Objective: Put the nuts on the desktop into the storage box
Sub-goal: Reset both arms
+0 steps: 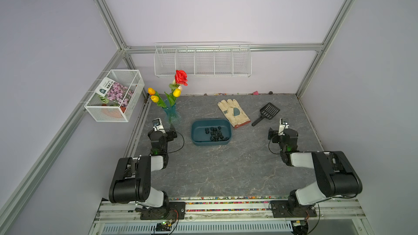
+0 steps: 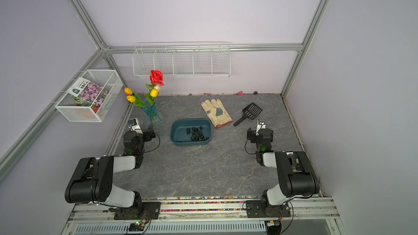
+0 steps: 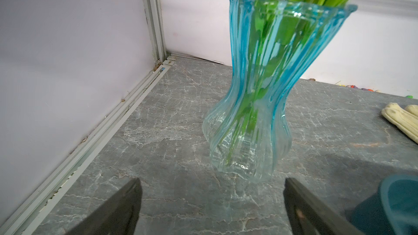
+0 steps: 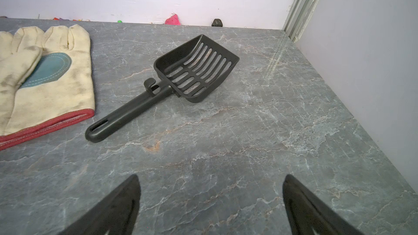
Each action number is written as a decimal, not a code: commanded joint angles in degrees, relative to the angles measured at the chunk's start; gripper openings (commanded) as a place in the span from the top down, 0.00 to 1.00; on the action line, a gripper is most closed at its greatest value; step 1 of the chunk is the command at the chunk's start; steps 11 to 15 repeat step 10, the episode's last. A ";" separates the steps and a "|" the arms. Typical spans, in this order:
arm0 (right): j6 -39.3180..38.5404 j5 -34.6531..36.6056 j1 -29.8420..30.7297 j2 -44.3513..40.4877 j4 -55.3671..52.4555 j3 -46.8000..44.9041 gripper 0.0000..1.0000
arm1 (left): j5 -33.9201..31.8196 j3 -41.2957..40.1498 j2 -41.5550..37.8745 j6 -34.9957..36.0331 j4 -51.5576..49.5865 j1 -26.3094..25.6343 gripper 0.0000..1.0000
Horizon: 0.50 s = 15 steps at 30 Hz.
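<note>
The teal storage box (image 1: 195, 141) stands mid-desktop between my two arms, and in both top views a cluster of several small black nuts (image 1: 215, 133) lies inside it (image 2: 196, 134). I see no nut on the bare grey desktop (image 1: 226, 172). My left gripper (image 3: 211, 184) is open and empty, hovering low over the stone just short of the vase, with a corner of the storage box (image 3: 398, 202) beside it. My right gripper (image 4: 210, 181) is open too, with nothing between its fingers, over bare desktop short of the scoop.
A blue glass vase (image 1: 172, 111) with flowers stands close ahead of the left gripper. A cream work glove (image 1: 234, 113) and a black slotted scoop (image 1: 267, 113) lie behind the box. White wire baskets (image 1: 202, 61) hang on the walls.
</note>
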 commanded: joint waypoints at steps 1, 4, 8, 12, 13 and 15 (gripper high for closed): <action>0.34 -0.35 0.03 -0.70 -0.30 0.18 0.01 | 0.57 -0.43 0.64 0.77 1.06 -0.21 0.00; 0.41 -0.34 0.03 -0.65 -0.52 0.29 0.01 | 0.57 -0.42 0.64 0.76 1.04 -0.21 0.00; 0.42 -0.34 0.03 -0.62 -0.46 0.27 0.01 | 0.57 -0.44 0.63 0.76 1.07 -0.21 0.00; 0.33 -0.35 0.03 -0.79 -0.20 0.10 0.01 | 0.58 -0.42 0.63 0.77 1.08 -0.21 0.00; 0.33 -0.35 0.03 -0.79 -0.20 0.10 0.01 | 0.58 -0.42 0.63 0.77 1.08 -0.21 0.00; 0.33 -0.35 0.03 -0.79 -0.20 0.10 0.01 | 0.58 -0.42 0.63 0.77 1.08 -0.21 0.00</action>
